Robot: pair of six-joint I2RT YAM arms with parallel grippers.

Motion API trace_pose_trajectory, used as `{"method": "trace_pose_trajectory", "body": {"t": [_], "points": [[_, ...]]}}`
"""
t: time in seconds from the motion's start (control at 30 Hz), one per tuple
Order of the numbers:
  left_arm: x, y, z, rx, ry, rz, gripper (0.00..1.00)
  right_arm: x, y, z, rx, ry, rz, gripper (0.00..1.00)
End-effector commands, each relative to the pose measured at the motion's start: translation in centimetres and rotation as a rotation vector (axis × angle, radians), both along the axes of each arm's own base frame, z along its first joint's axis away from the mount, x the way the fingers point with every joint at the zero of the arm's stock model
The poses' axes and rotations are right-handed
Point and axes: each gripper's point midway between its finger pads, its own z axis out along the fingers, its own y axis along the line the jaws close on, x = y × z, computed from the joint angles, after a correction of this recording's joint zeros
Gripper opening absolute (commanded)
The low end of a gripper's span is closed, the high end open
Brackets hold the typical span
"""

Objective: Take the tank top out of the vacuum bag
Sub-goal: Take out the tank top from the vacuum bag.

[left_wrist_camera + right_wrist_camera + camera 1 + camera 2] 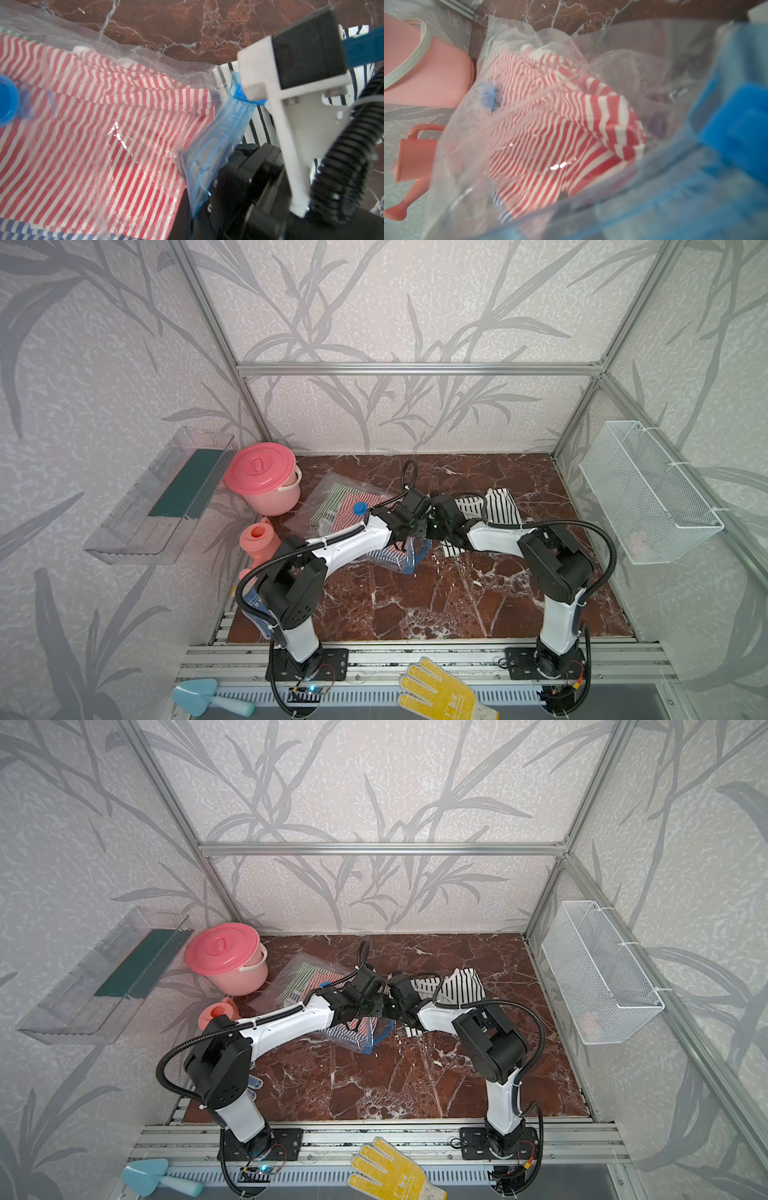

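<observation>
White-shelled arms (353, 539), black joints, ribbed black cable conduits (582, 526), black base plates (334, 659).

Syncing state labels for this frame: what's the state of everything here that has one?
vacuum bag: mouth open at the zip end
valve cap: on
red-striped top: inside the bag
black-and-white top: out of the bag, lying on the table
bucket: lid on
left gripper: shut, at the bag's zip edge
right gripper: at the bag mouth, open or shut unclear

Bucket (266, 485) left of the vacuum bag (328, 493) — loose garment (500, 506) right.
</observation>
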Motion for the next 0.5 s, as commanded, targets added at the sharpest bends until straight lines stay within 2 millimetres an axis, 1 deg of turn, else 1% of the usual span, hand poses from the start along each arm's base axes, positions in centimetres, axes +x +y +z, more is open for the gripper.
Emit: {"method": "trace_pose_trajectory", "body": {"t": [0.0, 0.07, 0.13, 0.27, 0.47], "points": [[0.0, 0.0, 0.6, -0.006, -0.021, 0.011, 0.0, 0.2, 0.4, 0.9, 0.012, -0.008, 0.012, 0.15], [0.0, 0.0, 0.7, -0.007, -0.021, 0.011, 0.0, 0.2, 0.2, 0.5, -0.006, 0.0, 0.005, 0.15], [0.0, 0.0, 0.7, -0.007, -0.021, 0.011, 0.0, 0.3, 0.2, 0.3, -0.013, 0.004, 0.004, 0.18], [0.0, 0.0, 0.8, -0.009, -0.023, 0.01, 0.0, 0.3, 0.2, -0.1, -0.021, 0.014, 0.007, 0.21], [0.0, 0.1, 0.8, -0.008, -0.023, 0.011, 0.0, 0.3, 0.9, -0.4, -0.007, 0.029, 0.018, 0.22]]}}
